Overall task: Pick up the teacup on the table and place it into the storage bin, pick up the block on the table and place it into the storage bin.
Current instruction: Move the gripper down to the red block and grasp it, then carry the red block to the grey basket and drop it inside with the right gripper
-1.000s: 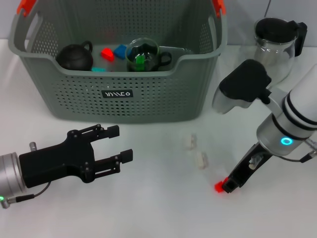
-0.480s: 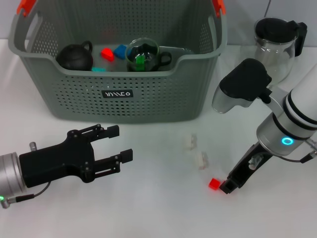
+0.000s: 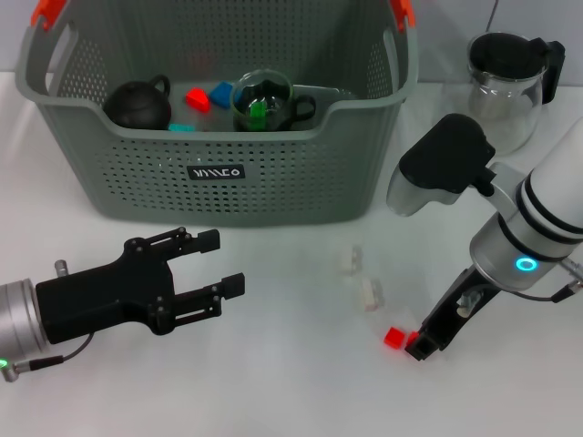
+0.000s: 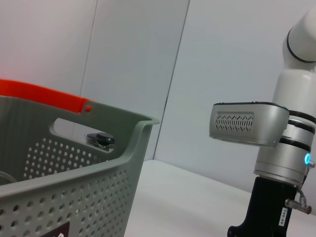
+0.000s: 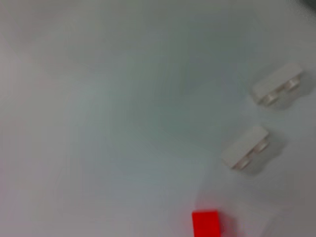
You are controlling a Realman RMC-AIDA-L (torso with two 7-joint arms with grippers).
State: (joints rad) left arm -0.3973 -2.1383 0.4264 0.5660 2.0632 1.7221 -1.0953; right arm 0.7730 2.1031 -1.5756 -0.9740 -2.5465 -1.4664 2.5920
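Two red blocks (image 3: 393,338) on the white bench (image 3: 291,401), front right, one at the right gripper's fingertips, the other sitting flat; looks roughly cubic, so no clear long axis, edges close to square with the bench front. Right gripper (image 3: 422,344) is low just beside it on its right, tip at or almost touching the block; can't tell whether its fingers are apart or together from here. Two white bricks (image 3: 346,260) (image 3: 369,294) lie a bit further back-left of the red ones, apart from each other, both long axes running roughly front-to-back; right wrist view shows three of these pieces, red block (image 5: 206,224) nearest, studs of the white ones facing sideways. Storage bin (image 3: 219,173) sits at the back left-centre, upright, label facing me. Inside: one glass teacup (image 3: 264,102) upright with something green in it, handle pointing right; one black teapot (image 3: 138,104); one red and two blue small blocks. One glass jug (image 3: 510,73) with black lid stands right of the bin. Left gripper (image 3: 214,264) hovers front left over bare bench, fingers apart, holding nothing, pointing right.
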